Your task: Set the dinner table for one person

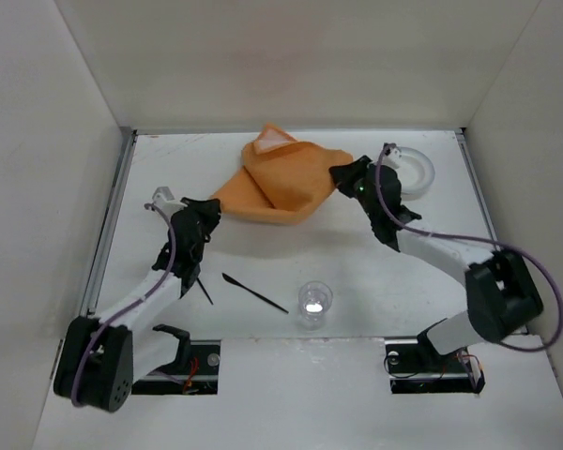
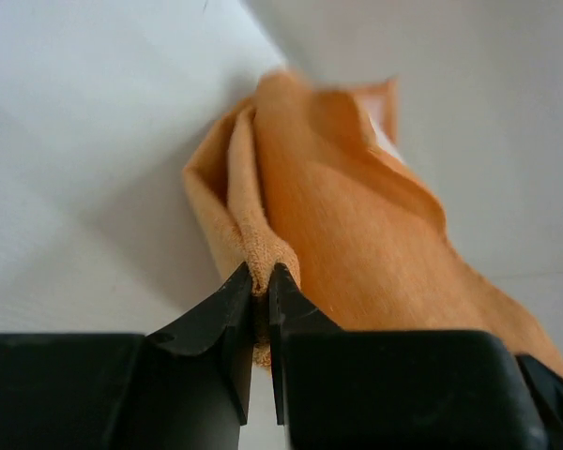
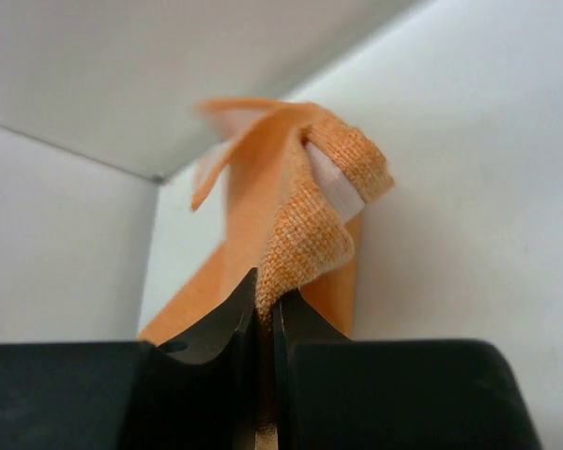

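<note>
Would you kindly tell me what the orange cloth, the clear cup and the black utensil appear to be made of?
The orange cloth looks like matte woven fabric: coarse weave, soft folds. The clear cup is see-through and glinting, glass or plastic; I cannot tell which. The black utensil is thin and dull, perhaps plastic.

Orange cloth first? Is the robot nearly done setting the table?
Not nearly. Nothing looks set yet. In hand: the left claw and right claw each pinch an edge of the crumpled orange fabric cloth, bunched at the far side of the white tabletop. Left to do: the round white plate, clear drinking glass and thin black utensil lie scattered, not arranged as a place.
</note>
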`<state>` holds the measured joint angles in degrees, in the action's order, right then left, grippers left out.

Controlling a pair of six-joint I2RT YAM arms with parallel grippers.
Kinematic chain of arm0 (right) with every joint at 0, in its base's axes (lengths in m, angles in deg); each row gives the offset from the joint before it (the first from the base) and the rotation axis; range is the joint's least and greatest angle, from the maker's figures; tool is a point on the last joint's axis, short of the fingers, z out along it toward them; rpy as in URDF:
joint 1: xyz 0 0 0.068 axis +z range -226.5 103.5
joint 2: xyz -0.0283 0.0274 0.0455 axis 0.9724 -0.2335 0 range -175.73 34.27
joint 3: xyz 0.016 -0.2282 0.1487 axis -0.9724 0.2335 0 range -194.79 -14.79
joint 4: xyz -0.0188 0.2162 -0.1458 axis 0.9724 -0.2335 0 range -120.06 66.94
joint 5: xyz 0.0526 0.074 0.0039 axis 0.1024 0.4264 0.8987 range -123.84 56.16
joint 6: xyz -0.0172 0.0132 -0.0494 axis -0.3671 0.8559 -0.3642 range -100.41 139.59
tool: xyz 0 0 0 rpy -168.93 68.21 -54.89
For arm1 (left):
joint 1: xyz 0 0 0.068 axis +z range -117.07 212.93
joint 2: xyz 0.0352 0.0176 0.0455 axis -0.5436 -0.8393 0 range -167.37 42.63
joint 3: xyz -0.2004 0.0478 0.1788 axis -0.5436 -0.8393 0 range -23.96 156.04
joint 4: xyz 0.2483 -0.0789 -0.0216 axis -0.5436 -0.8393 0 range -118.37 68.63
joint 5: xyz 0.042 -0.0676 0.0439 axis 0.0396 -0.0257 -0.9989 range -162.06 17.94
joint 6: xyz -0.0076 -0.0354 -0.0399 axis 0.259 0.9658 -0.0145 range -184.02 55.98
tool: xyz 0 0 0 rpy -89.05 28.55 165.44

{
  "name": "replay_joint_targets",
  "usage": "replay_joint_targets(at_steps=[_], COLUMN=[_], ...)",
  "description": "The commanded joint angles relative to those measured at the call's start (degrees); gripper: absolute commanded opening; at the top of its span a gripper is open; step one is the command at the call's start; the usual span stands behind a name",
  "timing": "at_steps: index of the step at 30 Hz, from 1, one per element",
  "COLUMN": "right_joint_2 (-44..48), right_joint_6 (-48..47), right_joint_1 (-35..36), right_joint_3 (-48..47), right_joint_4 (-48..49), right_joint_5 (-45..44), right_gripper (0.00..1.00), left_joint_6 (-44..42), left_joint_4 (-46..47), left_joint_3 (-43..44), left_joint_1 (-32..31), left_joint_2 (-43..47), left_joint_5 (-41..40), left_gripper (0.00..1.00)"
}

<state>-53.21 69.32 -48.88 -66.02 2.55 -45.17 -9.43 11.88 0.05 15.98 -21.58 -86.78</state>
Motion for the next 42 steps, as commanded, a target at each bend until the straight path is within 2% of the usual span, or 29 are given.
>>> replay_joint_targets(at_steps=[1,5,9,12,15,20,22,25,27,29,31,36,39,42], right_joint_2=[11.95,23.12,24.30,19.83,11.75,-3.72,-6.38,-5.34,-3.84,-1.74,0.63,4.60,3.38,1.18], right_joint_6=[-11.84,-19.30,-22.84,-22.58,-21.96,-19.77,-18.19,-18.71,-20.11,-20.21,-19.59,-15.38,-13.18,-9.94], right_joint_1=[1.60,5.46,6.79,5.31,1.88,-4.01,-5.25,-5.25,-5.07,-5.07,-5.07,-5.07,-5.07,-5.07], right_joint_3=[-0.98,-4.49,-10.03,-13.54,-21.26,-44.09,-51.93,-56.00,-54.70,-49.27,-39.97,-12.81,-1.11,5.50], right_joint_4=[-2.82,-10.03,-14.96,-15.67,-16.37,-23.74,-26.47,-25.87,-25.26,-23.94,-20.09,-9.72,-4.44,-2.32], right_joint_5=[-8.87,-13.53,-14.07,-12.23,-8.11,-0.11,1.92,2.63,2.81,2.63,2.81,3.24,3.51,4.30], right_gripper=[0.11,0.11,0.10,0.10,0.09,0.08,0.07,0.07,0.08,0.09,0.09,0.10,0.10,0.09], left_joint_6=[-3.26,-5.62,-9.76,-10.82,-11.08,-10.55,-10.12,-11.34,-12.05,-11.87,-10.74,-2.05,2.18,3.77], left_joint_4=[-2.84,-5.56,-5.48,-5.22,-5.57,-11.52,-14.79,-15.41,-14.89,-12.61,-9.28,-0.06,7.24,13.48], left_joint_3=[4.54,9.72,15.44,21.14,29.48,50.73,57.88,62.03,59.77,53.71,44.85,15.25,1.08,-6.32], left_joint_1=[1.35,0.30,-1.02,0.20,3.89,8.29,9.17,9.35,9.09,9.09,8.82,8.56,7.95,7.50], left_joint_2=[8.81,15.85,14.91,8.51,-1.06,-16.71,-18.76,-16.84,-13.86,-10.60,-7.79,-2.42,-4.51,-9.08], left_joint_5=[-7.77,-9.18,-10.76,-10.33,-8.14,-2.87,-1.54,-1.45,-1.36,-1.54,-1.80,-3.21,-2.86,-0.58], left_gripper=[0.02,0.02,0.02,0.02,0.01,0.00,0.00,0.01,0.01,0.02,0.02,0.04,0.06,0.05])
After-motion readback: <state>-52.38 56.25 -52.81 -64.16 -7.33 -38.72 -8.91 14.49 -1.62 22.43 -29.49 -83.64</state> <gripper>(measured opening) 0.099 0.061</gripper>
